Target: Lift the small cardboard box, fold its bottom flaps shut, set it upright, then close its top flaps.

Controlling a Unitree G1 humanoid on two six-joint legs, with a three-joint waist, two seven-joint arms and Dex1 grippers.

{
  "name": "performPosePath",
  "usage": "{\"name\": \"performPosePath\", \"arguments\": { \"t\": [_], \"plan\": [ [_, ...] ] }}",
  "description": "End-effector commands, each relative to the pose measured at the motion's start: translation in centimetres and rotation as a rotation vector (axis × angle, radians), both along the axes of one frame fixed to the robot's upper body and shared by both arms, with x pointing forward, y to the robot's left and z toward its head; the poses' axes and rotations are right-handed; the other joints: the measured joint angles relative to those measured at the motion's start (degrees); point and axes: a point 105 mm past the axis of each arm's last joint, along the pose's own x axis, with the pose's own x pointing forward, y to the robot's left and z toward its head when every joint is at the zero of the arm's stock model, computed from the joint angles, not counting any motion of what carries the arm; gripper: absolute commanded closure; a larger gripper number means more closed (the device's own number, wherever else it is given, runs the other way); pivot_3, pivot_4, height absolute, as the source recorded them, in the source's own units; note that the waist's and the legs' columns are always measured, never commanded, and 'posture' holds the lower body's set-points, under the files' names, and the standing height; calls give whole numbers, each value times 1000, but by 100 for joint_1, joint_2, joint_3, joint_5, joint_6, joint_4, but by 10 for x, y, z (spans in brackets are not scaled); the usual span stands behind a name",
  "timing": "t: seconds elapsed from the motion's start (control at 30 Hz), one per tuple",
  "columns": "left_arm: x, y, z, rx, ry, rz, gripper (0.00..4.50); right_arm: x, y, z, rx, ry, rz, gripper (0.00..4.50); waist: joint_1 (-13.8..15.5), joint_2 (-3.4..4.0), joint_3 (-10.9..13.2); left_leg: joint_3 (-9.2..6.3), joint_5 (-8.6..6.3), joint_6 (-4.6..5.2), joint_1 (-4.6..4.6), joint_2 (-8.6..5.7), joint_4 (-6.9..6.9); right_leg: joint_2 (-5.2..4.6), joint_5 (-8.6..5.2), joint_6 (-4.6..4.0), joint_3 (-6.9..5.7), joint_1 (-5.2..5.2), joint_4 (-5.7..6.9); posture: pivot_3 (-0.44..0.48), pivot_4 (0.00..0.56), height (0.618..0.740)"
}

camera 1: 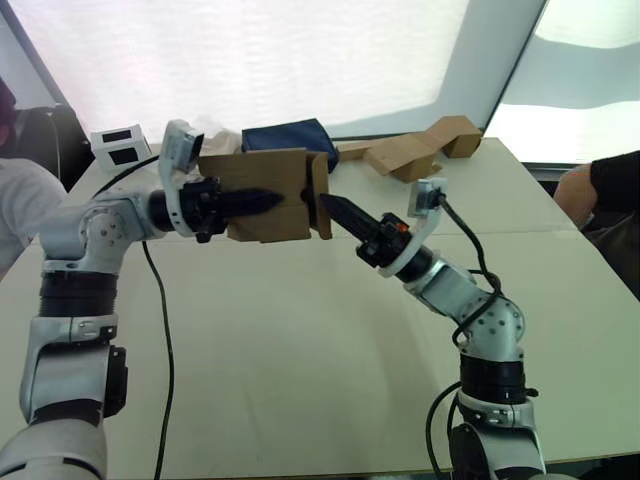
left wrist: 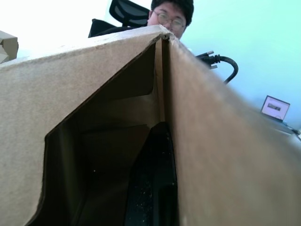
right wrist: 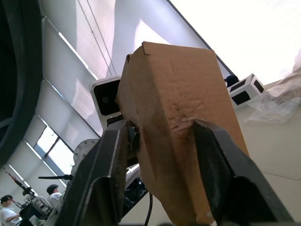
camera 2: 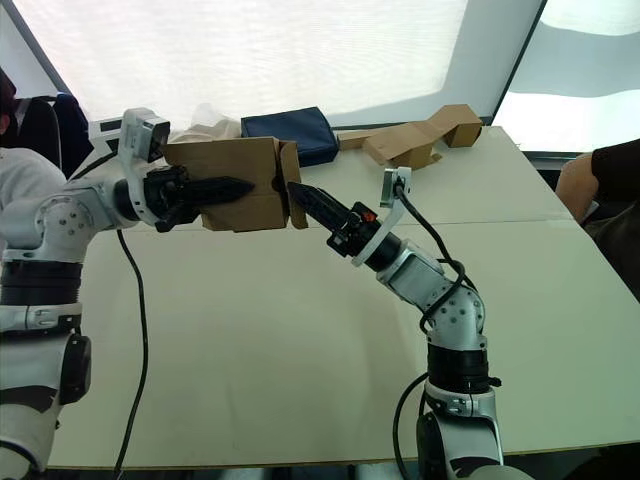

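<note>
The plain brown small cardboard box [camera 1: 262, 195] is up in the air, held well above the pale tabletop [camera 1: 300, 340], lying on its side. The left gripper [camera 1: 262, 202] has it: one black finger [camera 1: 248, 201] lies flat along the outside of the near wall, and the left wrist view shows the other black finger [left wrist: 153, 183] down inside the box, so the cardboard wall is pinched between the two. A flap at the box's right end [camera 1: 321, 195] stands turned across that end.

In from the other side comes the right gripper [camera 1: 334, 208], its dark tip right at that flap. From the right wrist view its two black fingers [right wrist: 221, 169] are partly open and closing, straddling the end of the box with cardboard between them, not clamped on it.

Back on the table behind the box lies a navy blue fabric pouch [camera 1: 285, 135], and further to the right the larger tan folded cardboard pieces [camera 1: 415, 148]. A small white device [camera 1: 122, 143] sits at the far left corner. A person [left wrist: 170, 18] shows beyond the box in the left wrist view
</note>
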Motion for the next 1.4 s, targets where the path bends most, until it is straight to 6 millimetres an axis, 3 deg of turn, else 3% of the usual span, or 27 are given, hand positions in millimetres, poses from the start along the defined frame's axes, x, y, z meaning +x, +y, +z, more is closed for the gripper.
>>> {"name": "performPosePath", "arguments": {
  "t": [0.03,0.5,0.93,1.4],
  "plan": [
    [-6,1,15,-5,-57,-15,4500,-2,2,7,24,-27,0,3927,2,0,0,0,0,0,0,0,0,0,0,0,0,0,0,0,150,740],
    [-6,0,14,-6,-60,-11,4500,12,3,6,28,-8,-80,3927,1,0,0,0,0,0,0,0,0,0,0,0,0,0,0,0,150,740],
    [-5,-6,9,-4,-63,-21,4500,-14,18,12,61,-25,94,3927,1,0,0,0,0,0,0,0,0,-1,0,0,0,0,0,0,150,740],
    [-6,-10,12,-20,-66,-38,4500,-9,30,6,55,11,65,3927,-3,0,0,0,0,0,0,0,0,0,0,0,0,-1,0,0,150,740]
  ]
}}
